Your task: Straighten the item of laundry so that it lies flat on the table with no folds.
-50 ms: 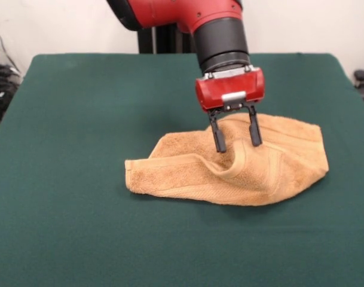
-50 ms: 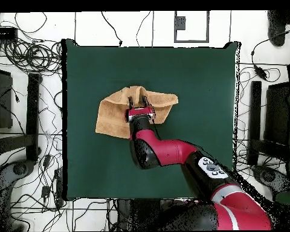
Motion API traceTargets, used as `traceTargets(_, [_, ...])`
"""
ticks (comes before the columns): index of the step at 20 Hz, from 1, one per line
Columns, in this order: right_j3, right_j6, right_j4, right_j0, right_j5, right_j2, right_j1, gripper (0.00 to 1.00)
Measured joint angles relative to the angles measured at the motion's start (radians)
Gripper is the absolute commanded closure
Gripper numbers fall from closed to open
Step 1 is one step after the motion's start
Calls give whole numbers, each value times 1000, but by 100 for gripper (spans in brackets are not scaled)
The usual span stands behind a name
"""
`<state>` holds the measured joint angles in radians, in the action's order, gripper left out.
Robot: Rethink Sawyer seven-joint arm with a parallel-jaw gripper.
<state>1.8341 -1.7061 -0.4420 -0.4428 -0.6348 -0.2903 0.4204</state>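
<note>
I see the orange-tan towel [image 1: 229, 170] lying rumpled near the middle of the green worktop [image 1: 80, 107], its centre bunched into a raised ridge.

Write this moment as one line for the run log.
towel: crumpled, folded | gripper: open, tips at raised fold | table: towel near centre | flat: not yet

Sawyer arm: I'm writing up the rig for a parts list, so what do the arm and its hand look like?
The arm has glossy red shells joined by black cylindrical sections; in the overhead view a pale panel with small dark buttons sits on one link, near a pale grey band. The hand has a rounded red housing with a silver plate, and two thin black fingers. No loose cables hang from the arm or hand.
</note>
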Motion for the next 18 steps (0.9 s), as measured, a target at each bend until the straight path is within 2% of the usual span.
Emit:
traceTargets(9, [-16,0,2,7,-52,15,-18,0])
traceTargets(18, [-43,0,7,33,-122,27,-86,0])
